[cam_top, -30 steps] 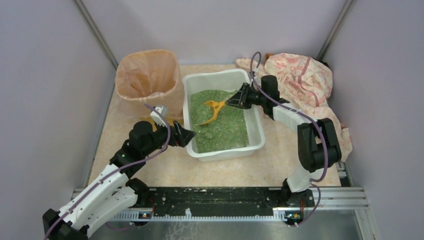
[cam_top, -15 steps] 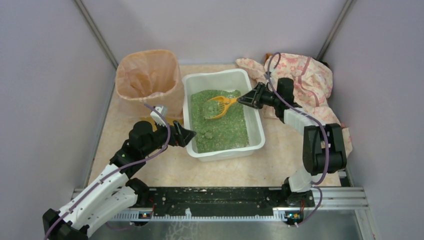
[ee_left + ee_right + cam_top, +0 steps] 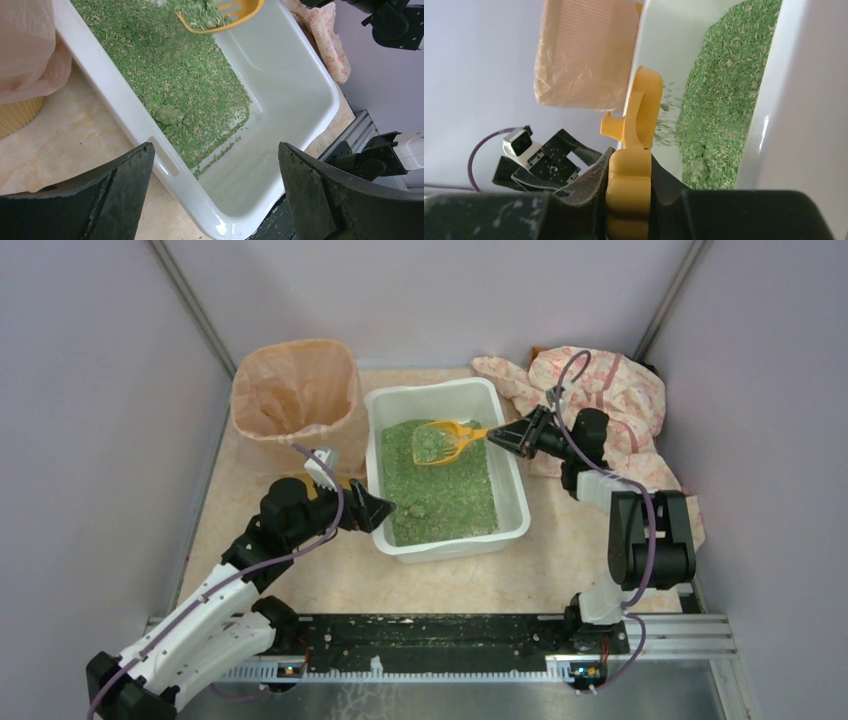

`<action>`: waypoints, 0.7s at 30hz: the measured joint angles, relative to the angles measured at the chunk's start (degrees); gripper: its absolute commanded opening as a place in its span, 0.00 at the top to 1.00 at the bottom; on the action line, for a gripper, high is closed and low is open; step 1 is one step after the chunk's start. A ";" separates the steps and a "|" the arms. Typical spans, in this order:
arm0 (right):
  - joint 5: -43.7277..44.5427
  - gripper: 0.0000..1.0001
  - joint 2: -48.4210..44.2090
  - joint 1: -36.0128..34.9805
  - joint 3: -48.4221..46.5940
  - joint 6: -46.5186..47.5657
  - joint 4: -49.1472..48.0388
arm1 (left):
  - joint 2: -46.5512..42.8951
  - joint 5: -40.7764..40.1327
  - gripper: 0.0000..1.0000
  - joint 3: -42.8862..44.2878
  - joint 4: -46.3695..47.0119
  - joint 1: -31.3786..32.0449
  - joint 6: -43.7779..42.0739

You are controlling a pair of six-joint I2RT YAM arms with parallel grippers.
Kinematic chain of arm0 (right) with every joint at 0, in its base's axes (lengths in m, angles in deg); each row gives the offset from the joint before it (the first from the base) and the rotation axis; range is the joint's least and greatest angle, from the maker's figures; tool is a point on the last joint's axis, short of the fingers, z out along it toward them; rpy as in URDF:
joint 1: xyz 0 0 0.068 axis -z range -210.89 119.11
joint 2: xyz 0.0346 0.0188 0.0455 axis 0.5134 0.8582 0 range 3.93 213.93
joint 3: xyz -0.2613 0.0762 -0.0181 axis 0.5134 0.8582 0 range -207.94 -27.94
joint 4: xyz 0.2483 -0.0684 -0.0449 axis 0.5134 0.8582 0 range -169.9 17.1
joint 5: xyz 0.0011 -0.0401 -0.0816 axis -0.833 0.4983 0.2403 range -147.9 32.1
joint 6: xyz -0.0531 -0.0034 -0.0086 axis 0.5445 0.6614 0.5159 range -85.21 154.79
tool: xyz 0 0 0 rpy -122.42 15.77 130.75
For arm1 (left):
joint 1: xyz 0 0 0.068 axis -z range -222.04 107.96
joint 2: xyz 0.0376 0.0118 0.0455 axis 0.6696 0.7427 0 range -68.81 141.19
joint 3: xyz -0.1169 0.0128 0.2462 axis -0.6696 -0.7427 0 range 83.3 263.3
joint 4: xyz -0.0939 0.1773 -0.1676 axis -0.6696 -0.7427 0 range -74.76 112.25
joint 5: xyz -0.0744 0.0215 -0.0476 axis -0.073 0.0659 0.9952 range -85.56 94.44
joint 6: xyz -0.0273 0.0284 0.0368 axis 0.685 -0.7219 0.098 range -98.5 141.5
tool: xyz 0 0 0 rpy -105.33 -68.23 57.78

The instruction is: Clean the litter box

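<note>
Nearest the arm bases, the left gripper [image 3: 370,510] hovers just outside the near-left corner of the litter box [image 3: 452,544], its fingers spread wide and holding nothing. That white tub sits mid-table. Green litter covers most of its floor, bare plastic shows along the right side, and one clump [image 3: 169,115] lies toward the front. Farther back, the right gripper [image 3: 500,435] is clamped on the handle of the orange scoop [image 3: 440,443], which hangs over the tub's far end with a heap of litter in it. The step looks like lifting out a scoopful. Next it would need sifting over the tub, before what is left goes leftward over the rim, to the bin [image 3: 290,405] lined with a peach bag; its contents cannot be told. A flowered cloth [image 3: 610,390] lies far right.
</note>
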 measured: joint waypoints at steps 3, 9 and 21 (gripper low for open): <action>-1.51 1.00 -0.50 0.44 1.55 -1.55 -2.23 | 1.01 0.57 0.01 1.09 -0.11 0.00 0.07; -1.03 1.00 -0.63 1.03 2.32 -4.68 -6.01 | 1.20 1.05 0.01 1.38 1.73 0.00 0.48; -1.84 1.00 -0.59 1.73 3.15 -8.07 -11.19 | 3.85 2.84 0.01 2.16 2.36 0.00 1.27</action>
